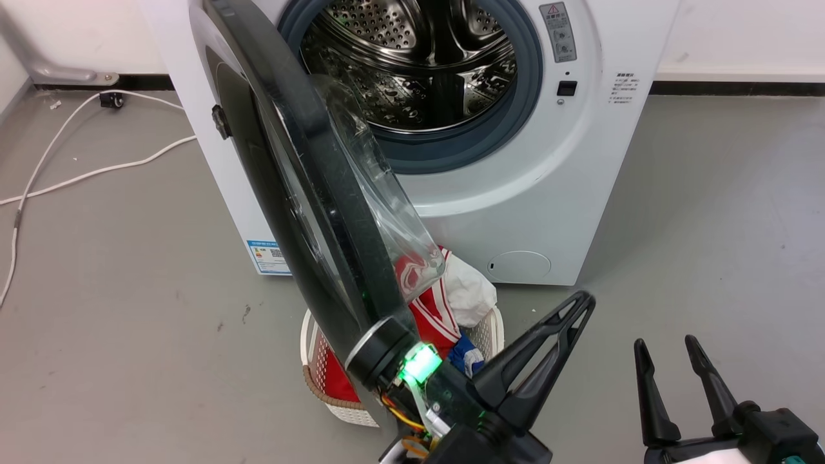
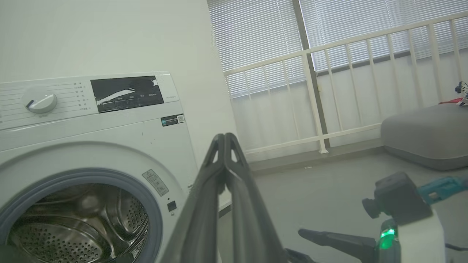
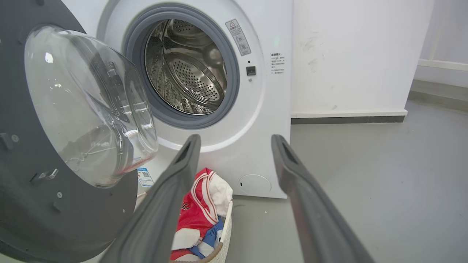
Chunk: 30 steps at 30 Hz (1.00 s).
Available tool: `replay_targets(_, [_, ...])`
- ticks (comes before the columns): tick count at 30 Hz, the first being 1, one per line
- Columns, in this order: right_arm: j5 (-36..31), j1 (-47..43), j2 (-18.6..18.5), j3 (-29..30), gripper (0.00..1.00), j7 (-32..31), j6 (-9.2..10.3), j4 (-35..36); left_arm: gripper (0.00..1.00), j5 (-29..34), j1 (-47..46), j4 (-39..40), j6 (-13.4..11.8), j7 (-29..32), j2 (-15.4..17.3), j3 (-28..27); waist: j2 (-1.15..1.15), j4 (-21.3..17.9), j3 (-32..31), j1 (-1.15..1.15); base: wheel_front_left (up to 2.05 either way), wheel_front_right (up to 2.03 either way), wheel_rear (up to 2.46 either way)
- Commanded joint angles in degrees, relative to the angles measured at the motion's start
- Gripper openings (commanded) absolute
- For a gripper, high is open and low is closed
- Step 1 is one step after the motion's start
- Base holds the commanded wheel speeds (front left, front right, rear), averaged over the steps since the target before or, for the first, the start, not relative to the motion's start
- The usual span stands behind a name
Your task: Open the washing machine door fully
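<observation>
glossy black washing machine door [image 1: 303, 187] swung wide from white washing machine [image 1: 554, 193].

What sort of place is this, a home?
Probably a laundry corner, possibly a staged test room: a white front-loading washing machine stands against the wall, a basket of clothes sits before it on bare grey floor, and a window with blinds runs behind a white railing.

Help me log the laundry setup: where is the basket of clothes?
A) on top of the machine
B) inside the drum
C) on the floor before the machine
C: the white basket sits on the floor before the washing machine, beside its open door.
</observation>
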<state>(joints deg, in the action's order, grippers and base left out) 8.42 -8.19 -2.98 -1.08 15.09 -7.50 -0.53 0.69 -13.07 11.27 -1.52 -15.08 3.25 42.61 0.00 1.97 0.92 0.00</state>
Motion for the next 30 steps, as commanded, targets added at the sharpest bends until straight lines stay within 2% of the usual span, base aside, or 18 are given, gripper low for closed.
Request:
replay_targets(1, [-0.31, 0.85, 0.21, -0.1, 1.0, 0.1, 0.01, -0.17, 0.0, -0.36, 0.57, -0.36, -0.13, -0.14, 0.27, 0.16, 0.0, 0.09, 0.11, 0.0, 0.0, 0.0, 0.0])
replay_targets(18, [-0.42, 1.92, 0.2, -0.44, 1.0, 0.1, 0.01, -1.45, 0.0, -2.96, 6.0, -9.69, -0.21, -0.13, 2.43, 0.09, 0.0, 0.69, 1.55, 0.0, 0.0, 0.0, 0.0])
replay_targets(30, [-0.74, 2.18, 0.2, -0.17, 1.0, 0.1, 0.01, -2.21, 0.0, -4.42, 6.82, -14.24, -1.51, -0.13, 3.65, -5.5, 0.0, 1.14, 2.05, 0.0, 0.0, 0.0, 0.0])
